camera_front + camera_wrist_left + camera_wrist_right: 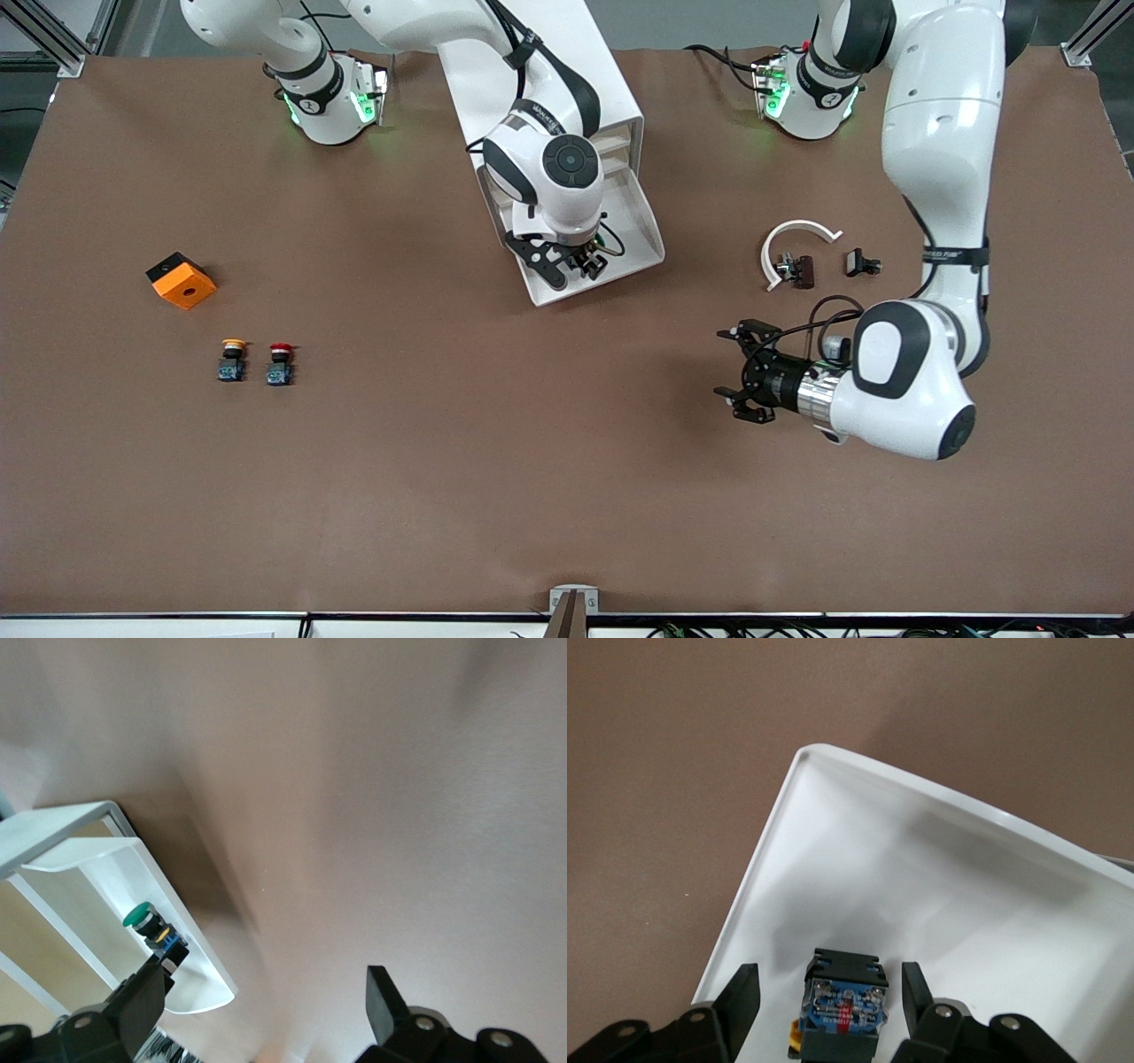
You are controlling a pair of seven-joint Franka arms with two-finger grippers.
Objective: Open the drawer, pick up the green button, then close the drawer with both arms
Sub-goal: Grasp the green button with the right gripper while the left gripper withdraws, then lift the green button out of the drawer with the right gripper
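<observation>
The white cabinet [611, 80] stands at the middle of the table near the robots' bases. Its lowest drawer [542, 294] is pulled out toward the front camera. My right gripper [576, 261] is down inside the drawer [833, 762]. In the right wrist view its fingers straddle the button [843, 1001], whose blue base shows, with a gap on each side. My right gripper [830, 973] is open. The left wrist view shows the button's green cap [139, 918] in the drawer [106, 895]. My left gripper [740, 372] hangs open and holds nothing over bare table toward the left arm's end, its fingers [385, 1001] spread wide.
An orange block [182, 280], a yellow-capped button [233, 359] and a red-capped button [280, 363] lie toward the right arm's end. A white curved piece [793, 235] and small black parts [797, 270] lie near the left arm.
</observation>
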